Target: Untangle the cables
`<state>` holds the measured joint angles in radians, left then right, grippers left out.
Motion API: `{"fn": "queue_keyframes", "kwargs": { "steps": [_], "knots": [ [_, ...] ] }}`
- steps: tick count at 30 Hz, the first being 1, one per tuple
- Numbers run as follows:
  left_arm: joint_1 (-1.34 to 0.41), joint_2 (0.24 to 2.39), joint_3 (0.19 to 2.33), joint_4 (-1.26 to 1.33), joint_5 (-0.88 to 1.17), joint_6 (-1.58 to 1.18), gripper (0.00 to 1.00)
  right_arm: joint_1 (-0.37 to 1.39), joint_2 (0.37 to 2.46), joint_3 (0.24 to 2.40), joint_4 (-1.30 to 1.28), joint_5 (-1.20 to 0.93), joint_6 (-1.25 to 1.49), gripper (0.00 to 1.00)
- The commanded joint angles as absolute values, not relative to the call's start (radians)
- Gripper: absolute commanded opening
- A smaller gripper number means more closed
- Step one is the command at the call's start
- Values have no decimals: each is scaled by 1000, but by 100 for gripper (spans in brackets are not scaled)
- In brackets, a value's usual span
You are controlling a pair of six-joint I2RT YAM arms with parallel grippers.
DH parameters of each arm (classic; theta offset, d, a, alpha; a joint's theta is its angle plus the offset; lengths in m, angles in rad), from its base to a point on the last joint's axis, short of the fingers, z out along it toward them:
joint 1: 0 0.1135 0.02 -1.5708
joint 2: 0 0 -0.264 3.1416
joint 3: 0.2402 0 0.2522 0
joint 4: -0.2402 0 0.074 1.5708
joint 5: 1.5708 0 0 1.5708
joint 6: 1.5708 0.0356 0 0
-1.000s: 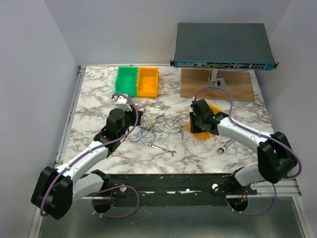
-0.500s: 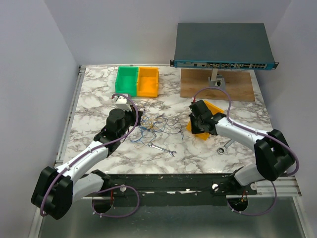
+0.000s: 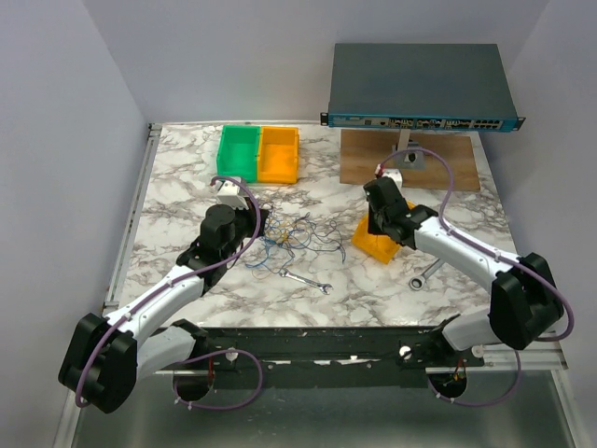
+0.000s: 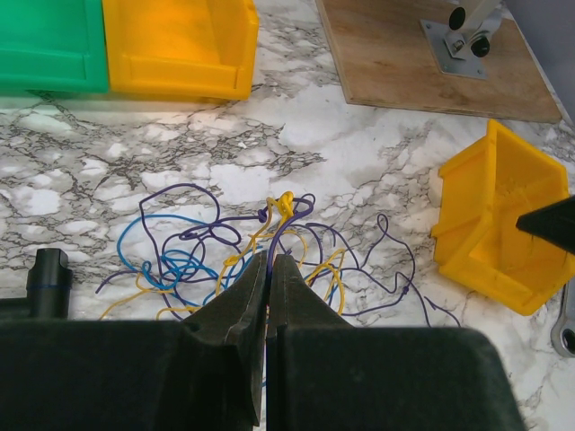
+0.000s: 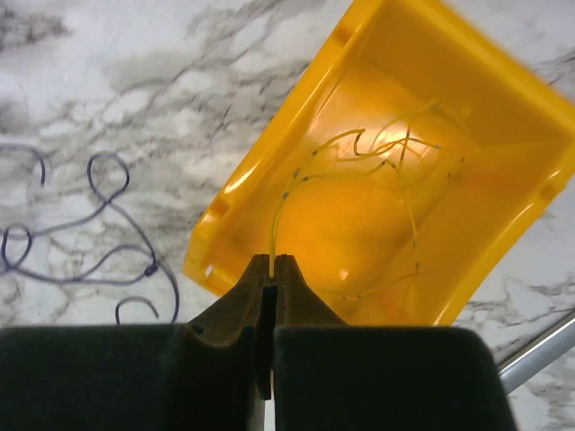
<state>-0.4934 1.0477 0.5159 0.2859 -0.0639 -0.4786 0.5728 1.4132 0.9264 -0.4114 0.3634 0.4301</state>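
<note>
The cables (image 3: 294, 238) are a loose tangle of thin blue, yellow and purple wires (image 4: 225, 251) on the marble table. My left gripper (image 4: 269, 260) is shut on a purple cable (image 4: 277, 235) that rises from the tangle. It sits at the tangle's left edge in the top view (image 3: 259, 226). My right gripper (image 5: 272, 262) is shut on a thin yellow cable (image 5: 292, 193) that coils inside a small yellow bin (image 5: 260, 171). That bin (image 3: 373, 245) stands right of the tangle, with the right gripper (image 3: 381, 227) just over it.
A green bin (image 3: 238, 151) and an orange bin (image 3: 278, 154) stand at the back. A wooden board (image 3: 410, 166) carries a network switch (image 3: 420, 84) at the back right. One wrench (image 3: 306, 282) lies in front of the tangle and another (image 3: 424, 275) near the right arm.
My right gripper has closed on the yellow cable in the small bin and drawn back and upward over it. The left arm has not moved.
</note>
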Motion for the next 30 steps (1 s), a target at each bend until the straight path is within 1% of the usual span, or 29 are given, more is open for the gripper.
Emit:
{"fn": "queue_keyframes", "kwargs": {
  "steps": [1,6,10,16,22,27,28,29,30],
  "knots": [
    [-500,1043,542,275,-72,-468,4,519,1494,1019,-403,492,433,1],
    [-500,1030,538,273,-77,-466,4,505,1598,1048,-338,649,415,1],
    [-500,1029,539,273,-74,-468,4,500,1658,1053,-312,689,418,1],
    [-500,1028,538,273,-71,-469,4,499,1668,957,-223,623,442,2],
    [-500,1033,538,275,-66,-471,4,474,1702,945,-225,605,462,3],
    [-500,1026,537,270,-74,-469,4,416,1716,918,-208,494,504,4],
    [-500,1027,537,270,-73,-469,4,409,1714,917,-207,480,509,5],
    [-500,1029,537,270,-70,-471,4,405,1710,918,-210,470,512,9],
    [-500,1032,537,270,-66,-471,4,403,1706,924,-224,464,518,16]
  ]
}}
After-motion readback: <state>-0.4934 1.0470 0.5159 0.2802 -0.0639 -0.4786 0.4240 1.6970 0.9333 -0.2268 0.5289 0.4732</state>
